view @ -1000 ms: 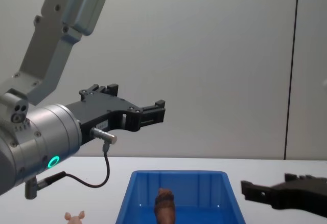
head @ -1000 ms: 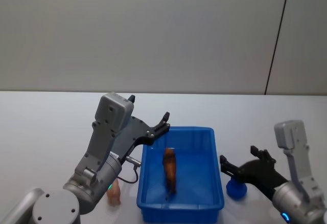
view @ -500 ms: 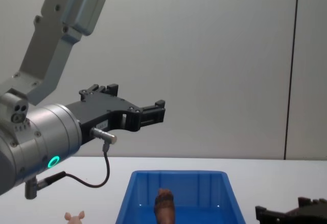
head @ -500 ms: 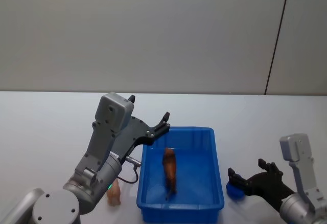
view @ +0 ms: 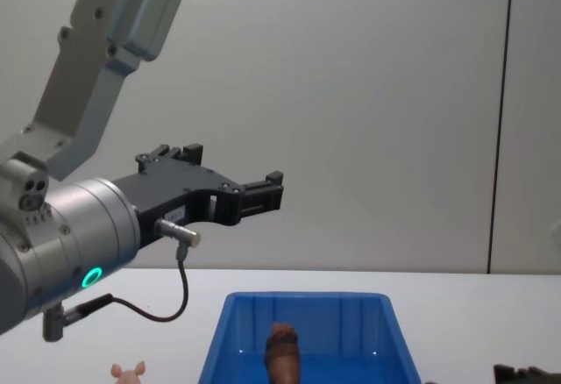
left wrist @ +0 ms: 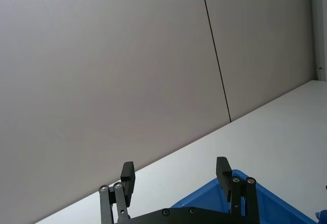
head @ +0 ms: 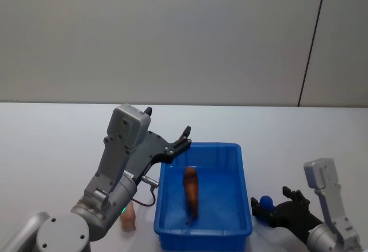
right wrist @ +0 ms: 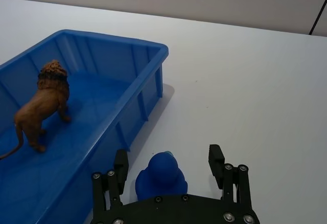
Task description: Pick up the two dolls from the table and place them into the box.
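Halfway, I'd say: brown doll (head: 191, 191) stands in the box (head: 246, 183), pink doll (head: 127, 217) sits on the counter (head: 57, 142) left of it. My right pincer (right wrist: 168, 155) is spread open around a little blue toy (right wrist: 161, 178); left pincer (left wrist: 175, 169) is open too, up over the box.

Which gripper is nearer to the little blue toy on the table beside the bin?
Right. The right gripper sits open, fingers either side of the blue toy. The left gripper is open, raised over the bin's far left corner.
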You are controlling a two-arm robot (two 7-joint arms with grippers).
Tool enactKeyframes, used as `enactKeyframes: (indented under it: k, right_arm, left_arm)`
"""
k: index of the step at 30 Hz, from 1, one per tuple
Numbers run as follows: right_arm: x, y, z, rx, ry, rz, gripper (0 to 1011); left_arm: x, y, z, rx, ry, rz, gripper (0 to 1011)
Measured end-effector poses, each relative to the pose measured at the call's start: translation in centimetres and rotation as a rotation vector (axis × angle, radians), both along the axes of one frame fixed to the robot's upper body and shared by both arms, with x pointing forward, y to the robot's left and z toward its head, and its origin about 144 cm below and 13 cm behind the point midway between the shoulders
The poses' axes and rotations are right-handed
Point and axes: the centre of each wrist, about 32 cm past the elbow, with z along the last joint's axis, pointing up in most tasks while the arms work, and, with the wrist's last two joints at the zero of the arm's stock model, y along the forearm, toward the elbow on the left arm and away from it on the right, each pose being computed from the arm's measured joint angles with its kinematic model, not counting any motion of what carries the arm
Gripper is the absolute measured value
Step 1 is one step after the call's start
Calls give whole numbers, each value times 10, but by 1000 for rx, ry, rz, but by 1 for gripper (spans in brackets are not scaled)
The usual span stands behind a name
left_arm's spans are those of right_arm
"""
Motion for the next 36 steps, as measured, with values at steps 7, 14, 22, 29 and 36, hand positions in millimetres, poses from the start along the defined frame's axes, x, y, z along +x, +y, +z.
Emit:
enactKeyframes:
  k: [7,14,22,29,36]
  right_arm:
    - [3,4,-6,-7,9,7,830]
    - [6,6,-9,-13,16,10,617]
    - [8,9,-12,-22,20,10,386]
    - [10,11,-11,-24,14,12,265]
    - [12,14,-5,-22,-13,12,222]
  left_arm:
    - [0,0,0,0,0,0,1001]
    - [0,0,0,0,0,0,1001]
    - [0,0,0,0,0,0,1001]
    - [0,0,0,0,0,0,1001]
    - [0,0,0,0,0,0,1001]
